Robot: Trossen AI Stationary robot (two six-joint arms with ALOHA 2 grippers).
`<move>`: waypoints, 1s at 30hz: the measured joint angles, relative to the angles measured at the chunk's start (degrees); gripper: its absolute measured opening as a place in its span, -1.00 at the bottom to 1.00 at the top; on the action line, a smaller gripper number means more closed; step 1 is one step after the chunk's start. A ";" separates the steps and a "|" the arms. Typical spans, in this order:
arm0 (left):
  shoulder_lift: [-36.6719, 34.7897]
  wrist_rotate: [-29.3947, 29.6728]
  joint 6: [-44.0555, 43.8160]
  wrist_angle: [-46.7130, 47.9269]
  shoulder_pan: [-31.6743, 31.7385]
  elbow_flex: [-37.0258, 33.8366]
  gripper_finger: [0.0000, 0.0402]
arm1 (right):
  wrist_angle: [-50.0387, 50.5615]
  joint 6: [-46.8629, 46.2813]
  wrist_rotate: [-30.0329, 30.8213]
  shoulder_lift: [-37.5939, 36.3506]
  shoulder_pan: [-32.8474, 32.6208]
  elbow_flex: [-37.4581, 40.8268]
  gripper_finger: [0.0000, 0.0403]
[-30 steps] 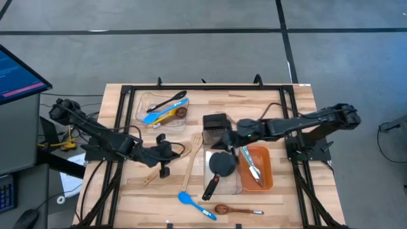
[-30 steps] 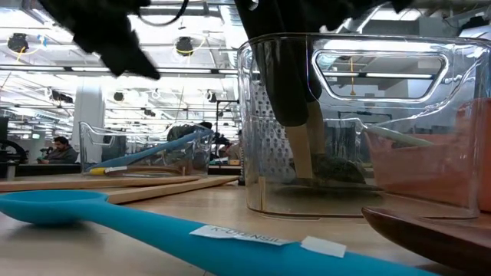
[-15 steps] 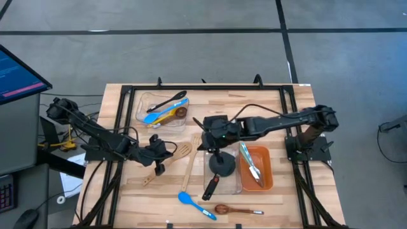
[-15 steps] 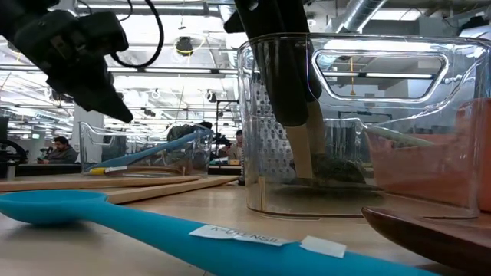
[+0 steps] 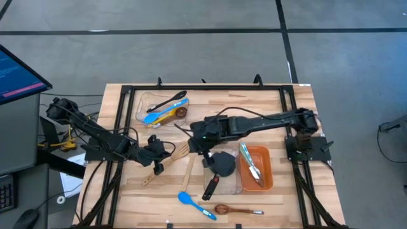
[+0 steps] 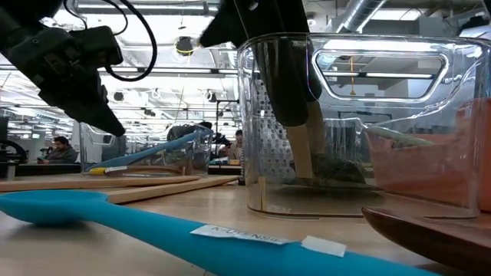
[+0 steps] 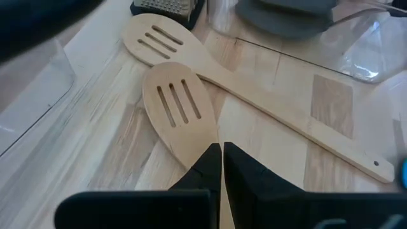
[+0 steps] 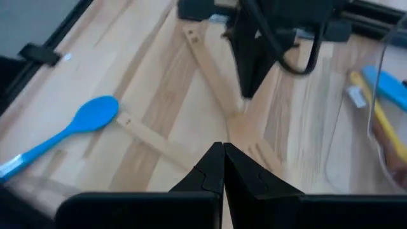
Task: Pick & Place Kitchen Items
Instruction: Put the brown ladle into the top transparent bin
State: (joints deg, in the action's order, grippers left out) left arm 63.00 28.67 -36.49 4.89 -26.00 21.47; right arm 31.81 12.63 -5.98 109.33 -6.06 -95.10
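Note:
Two slotted wooden spatulas lie flat and crossed on the table, one with its handle running under my left gripper, the other beside it. My left gripper is shut and hangs clear of the table in the low view. My right gripper is shut and held high over the spatulas, holding nothing. A steel grater stands past the spatula heads. A blue spoon and a brown wooden spoon lie near the front edge.
A clear bin at the far left holds a black spoon and blue and yellow spoons. A clear container holds a black turner. An orange tray holds metal tongs. A black frame rims the table.
My right gripper has swung from over the clear container toward the table's left edge and now hangs over the spatulas, still shut. My left gripper has sunk toward the table and drawn back a little toward the left edge, still shut. The utensils have stayed where they were.

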 joint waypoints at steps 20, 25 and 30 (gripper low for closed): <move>0.00 -0.02 0.00 -0.28 0.00 0.00 -0.99 | -4.19 5.34 -0.37 11.78 1.31 -4.68 -1.00; 0.02 -0.02 -0.19 -0.37 0.00 0.00 -0.99 | -6.00 6.40 -0.33 12.88 1.38 -4.82 -1.00; 0.02 -0.02 -0.44 -0.42 0.00 0.00 -0.99 | -6.43 6.42 -0.20 15.13 1.93 -4.44 -1.00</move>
State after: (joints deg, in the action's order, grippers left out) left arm 63.02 28.64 -36.93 4.47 -26.00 21.47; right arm 25.38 19.05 -6.17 124.46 -4.14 -99.54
